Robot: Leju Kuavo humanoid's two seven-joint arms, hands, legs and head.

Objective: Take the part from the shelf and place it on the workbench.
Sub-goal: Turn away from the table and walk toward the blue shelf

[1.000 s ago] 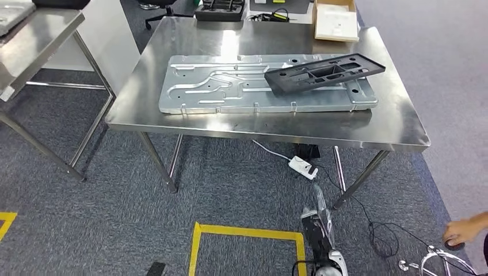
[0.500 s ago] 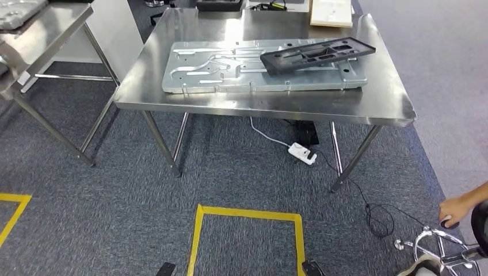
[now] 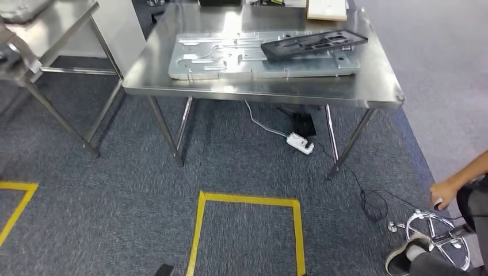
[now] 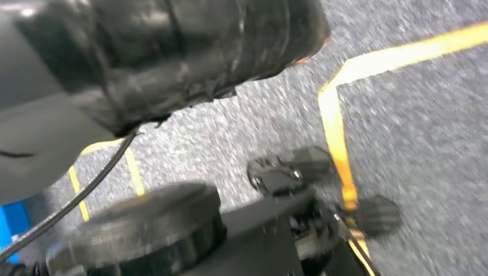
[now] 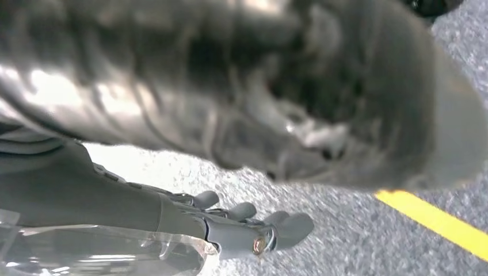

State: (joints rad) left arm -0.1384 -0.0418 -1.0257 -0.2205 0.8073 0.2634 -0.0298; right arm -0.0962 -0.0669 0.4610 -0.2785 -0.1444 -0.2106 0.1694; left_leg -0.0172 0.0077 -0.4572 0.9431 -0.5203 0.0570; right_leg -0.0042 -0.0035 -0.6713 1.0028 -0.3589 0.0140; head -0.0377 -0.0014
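Whole scene shifted up and away against earlier frames: camera moved back, not things. Workbench (image 3: 259, 92) seen farther off; robot judged retreating, placement likely done. Metal plate (image 3: 259, 57) on bench. Black part (image 3: 313, 45) laid across plate's right end. Person's hand (image 3: 443, 194) near chair base. Right hand (image 5: 253, 230) empty, fingers loosely extended. Left hand: state cannot be told.

The right hand (image 5: 253, 227) has dark grey fingers (image 5: 290, 225) with rounded tips, a small brass-coloured fitting at the knuckle, and a smooth dark grey cover behind them. Clear plastic wrap (image 5: 103, 253) lies along the arm beside the hand. In the left wrist view a thin black cable (image 4: 86, 187) runs past glossy black rounded housings.
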